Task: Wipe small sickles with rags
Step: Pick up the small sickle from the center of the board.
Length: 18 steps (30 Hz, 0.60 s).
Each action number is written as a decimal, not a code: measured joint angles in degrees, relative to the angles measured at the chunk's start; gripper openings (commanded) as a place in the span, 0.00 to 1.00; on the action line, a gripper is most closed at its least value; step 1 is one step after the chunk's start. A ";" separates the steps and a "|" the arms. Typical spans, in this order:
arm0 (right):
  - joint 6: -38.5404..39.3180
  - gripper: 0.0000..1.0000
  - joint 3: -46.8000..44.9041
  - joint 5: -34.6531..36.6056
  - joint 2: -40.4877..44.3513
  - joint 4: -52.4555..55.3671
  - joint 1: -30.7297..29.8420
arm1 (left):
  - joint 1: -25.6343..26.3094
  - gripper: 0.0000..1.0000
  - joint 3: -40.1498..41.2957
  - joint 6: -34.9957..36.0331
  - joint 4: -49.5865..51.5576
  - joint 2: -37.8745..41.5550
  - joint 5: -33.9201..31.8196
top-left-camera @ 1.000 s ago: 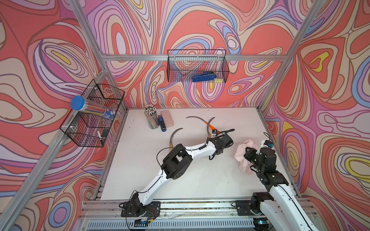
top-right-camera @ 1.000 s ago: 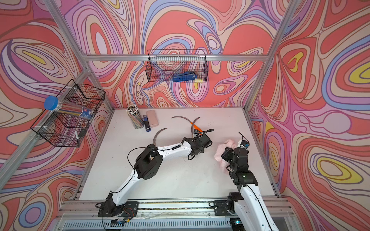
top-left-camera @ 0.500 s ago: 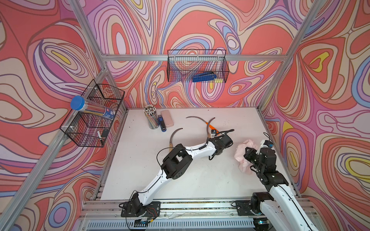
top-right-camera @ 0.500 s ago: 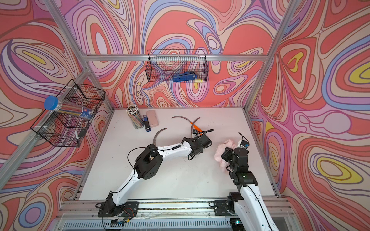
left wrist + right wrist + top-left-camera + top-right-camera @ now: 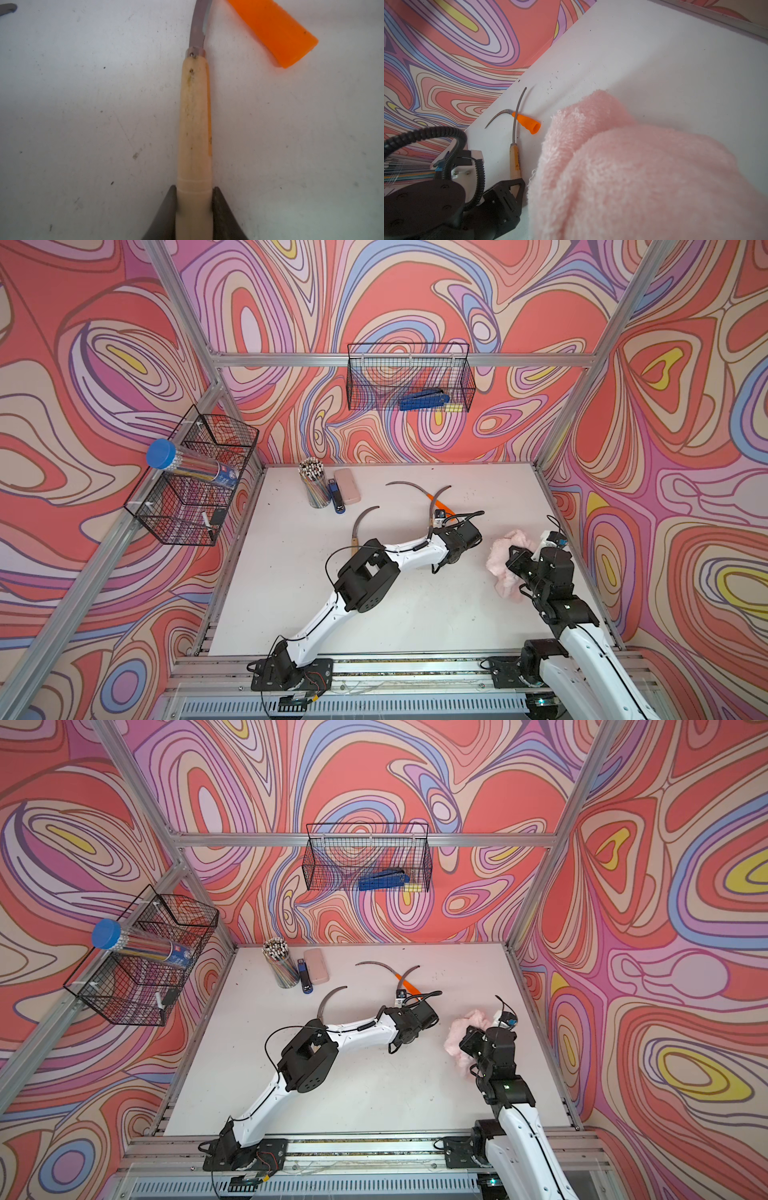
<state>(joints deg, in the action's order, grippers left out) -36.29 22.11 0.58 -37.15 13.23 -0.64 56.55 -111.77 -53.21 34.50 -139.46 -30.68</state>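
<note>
Left pincer (image 5: 194, 189) closing on wooden-handled sickle (image 5: 194, 124), right pincer (image 5: 515, 562) tight on pink rag (image 5: 643, 166).

1. Your clearest room is the bare white counter (image 5: 415, 614) along the near edge.
2. The white-and-black left arm (image 5: 411, 556) bars the centre.
3. An orange-handled grey-bladed sickle (image 5: 442, 506) crossing a wooden-handled grey-bladed sickle (image 5: 429, 512) blocks the far middle.
4. A fluffy pale pink cloth (image 5: 505, 560) fills the right side.
5. A striped pencil cup (image 5: 316, 494) crowds the far-left corner.

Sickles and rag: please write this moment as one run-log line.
left gripper: closing on wooden-handled sickle | right gripper: shut on pink rag | orange-handled sickle: not held
</note>
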 measured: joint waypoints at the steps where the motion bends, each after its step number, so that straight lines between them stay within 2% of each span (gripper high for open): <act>1: 0.00 0.00 0.00 0.00 0.00 0.00 0.00 | 0.00 0.18 0.28 0.00 -0.07 0.22 -0.04; 7: 0.00 0.00 0.00 0.00 0.04 0.02 0.00 | 0.02 0.08 2.25 -0.22 -0.35 1.36 -0.48; 14: 0.00 0.00 0.00 0.00 0.09 0.00 0.00 | -0.02 0.00 10.43 -0.37 -0.52 7.15 -1.42; 18: 0.00 0.00 0.00 -0.02 0.28 0.00 0.00 | -0.02 0.00 14.38 0.48 -1.66 11.89 -2.29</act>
<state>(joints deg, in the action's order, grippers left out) -36.29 22.11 0.56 -36.86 13.23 -0.64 56.53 -97.38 -52.73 32.84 -127.57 -32.97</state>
